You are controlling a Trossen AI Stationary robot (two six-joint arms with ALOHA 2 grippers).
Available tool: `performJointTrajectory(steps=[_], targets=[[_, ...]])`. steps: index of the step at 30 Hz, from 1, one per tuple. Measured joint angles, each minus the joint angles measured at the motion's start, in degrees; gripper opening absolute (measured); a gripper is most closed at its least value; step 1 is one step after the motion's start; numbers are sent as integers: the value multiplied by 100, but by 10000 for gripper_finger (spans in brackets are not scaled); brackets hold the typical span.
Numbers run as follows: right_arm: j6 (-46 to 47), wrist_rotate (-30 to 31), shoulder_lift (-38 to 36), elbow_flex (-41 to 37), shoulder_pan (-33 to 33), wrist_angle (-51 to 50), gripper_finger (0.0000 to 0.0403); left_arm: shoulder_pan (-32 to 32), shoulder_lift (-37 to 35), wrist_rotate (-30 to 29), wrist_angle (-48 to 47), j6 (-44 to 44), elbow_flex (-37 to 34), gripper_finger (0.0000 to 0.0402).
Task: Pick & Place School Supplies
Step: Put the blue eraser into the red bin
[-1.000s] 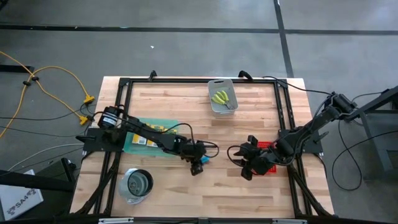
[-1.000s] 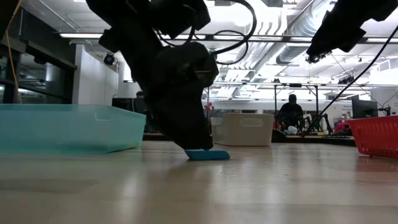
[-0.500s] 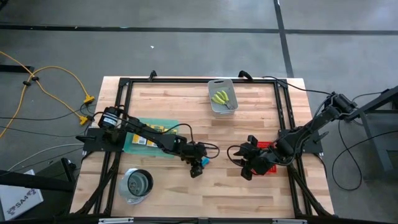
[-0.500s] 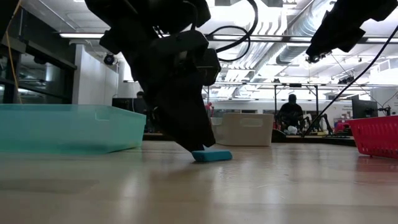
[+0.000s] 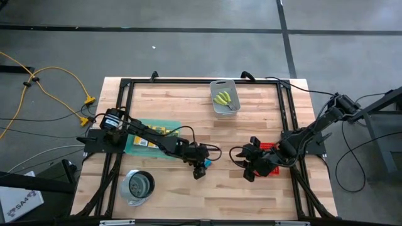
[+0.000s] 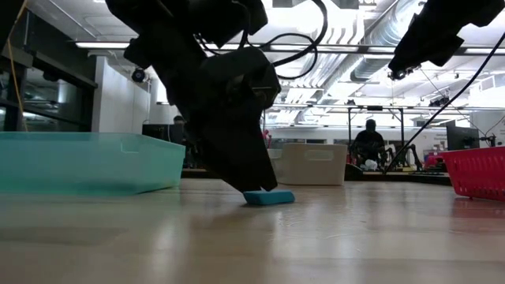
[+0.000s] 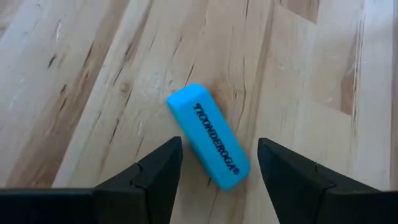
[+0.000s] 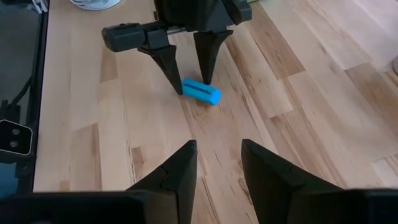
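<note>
My spread left gripper (image 7: 217, 165) straddles the blue eraser (image 7: 208, 135); probably light, rubbery — I'd pinch its long sides.

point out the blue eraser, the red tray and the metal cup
blue eraser (image 7: 211, 137), left wrist view, middle of its printed top face
red tray (image 6: 476, 172), low view, its mesh side wall
metal cup (image 5: 127, 189), high view, its left rim

robot lab: exposed ducts (image 6: 371, 35), workbenches.
</note>
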Motion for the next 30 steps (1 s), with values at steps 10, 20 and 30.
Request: performJointTrajectory(steps=[10,20,30], targets=[[0,-2,0,0,0,0,118,-141,81,-323,-20,7,7,207],[85,-2,-2,0,0,2,118,-140,127,-401,-47,4,4,140],[132,-2,-2,0,0,0,118,-278,137,-628,-39,126,-4,103]])
